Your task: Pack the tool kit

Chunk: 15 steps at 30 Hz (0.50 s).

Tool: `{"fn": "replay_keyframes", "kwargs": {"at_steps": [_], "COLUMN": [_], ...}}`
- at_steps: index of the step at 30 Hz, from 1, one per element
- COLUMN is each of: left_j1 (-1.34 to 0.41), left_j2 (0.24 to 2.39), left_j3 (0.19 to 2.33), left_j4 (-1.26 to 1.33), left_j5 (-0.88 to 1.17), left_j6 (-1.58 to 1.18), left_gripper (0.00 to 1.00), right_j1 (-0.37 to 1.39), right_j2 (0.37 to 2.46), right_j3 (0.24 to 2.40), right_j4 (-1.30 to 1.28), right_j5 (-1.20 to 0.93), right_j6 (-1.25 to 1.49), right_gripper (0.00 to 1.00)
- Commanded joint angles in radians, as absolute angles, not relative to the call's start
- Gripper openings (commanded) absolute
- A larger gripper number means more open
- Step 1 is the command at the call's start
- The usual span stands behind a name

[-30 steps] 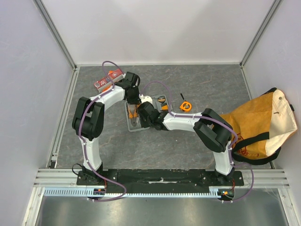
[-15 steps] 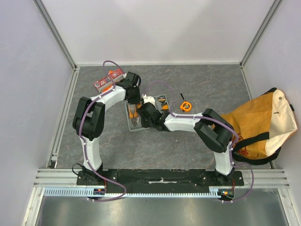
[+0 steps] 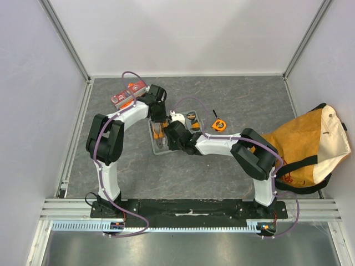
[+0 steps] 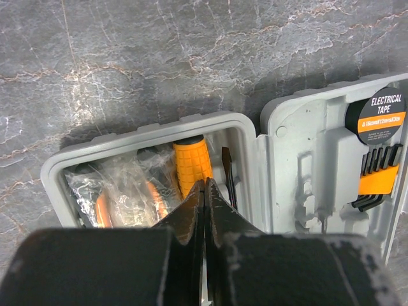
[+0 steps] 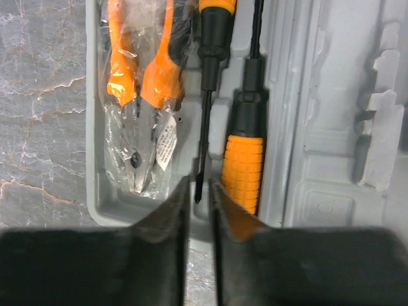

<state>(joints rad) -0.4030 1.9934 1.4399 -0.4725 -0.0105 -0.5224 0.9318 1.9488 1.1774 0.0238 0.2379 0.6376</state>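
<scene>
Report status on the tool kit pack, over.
Left end effector shut, empty, over open tool kit case. Right end effector barely open above slim screwdriver tip. Bagged pliers in case; tape measure lying outside it.

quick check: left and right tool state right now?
Left tool: closed, nothing between the fingers.
Right tool: open a crack, holding nothing.

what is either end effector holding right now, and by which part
Nothing, it seems. The left end effector is shut empty; the right end effector is slightly open over the tip of a screwdriver lying in the case.
</scene>
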Motion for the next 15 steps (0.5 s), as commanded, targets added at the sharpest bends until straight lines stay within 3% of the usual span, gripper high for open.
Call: {"fn": "replay_keyframes", "kwargs": {"at_steps": [1,3,8,15], "left_j1": [-0.42,-0.419,-0.42,-0.419], "left_j2": [2.062,2.06,2.063,2.062], "left_j3": [1.4,1.405,1.404,1.402], "left_j4": [-0.505,-0.505,-0.505,-0.505], "left_j5": [-0.011,-0.008,-0.005,-0.005], "left_j6": [-0.503,-0.505,-0.5,-0.497], "left_gripper": [0.02,0.02,0.02,0.02], "right_j1": [0.934,0.934,0.93,0.93], "right_j2": [1.905,1.893,1.89,1.928], "right_j3": [1.258,1.287,1.335,1.358], "right_j4": [-0.095,-0.113,-0.144,-0.155], "right_j5": [0.305,0.337,0.38,0.322], "right_j6": [0.565,0.548,0.514,0.474], "right_gripper": [0.31,0.34,0.33,0.14]}}
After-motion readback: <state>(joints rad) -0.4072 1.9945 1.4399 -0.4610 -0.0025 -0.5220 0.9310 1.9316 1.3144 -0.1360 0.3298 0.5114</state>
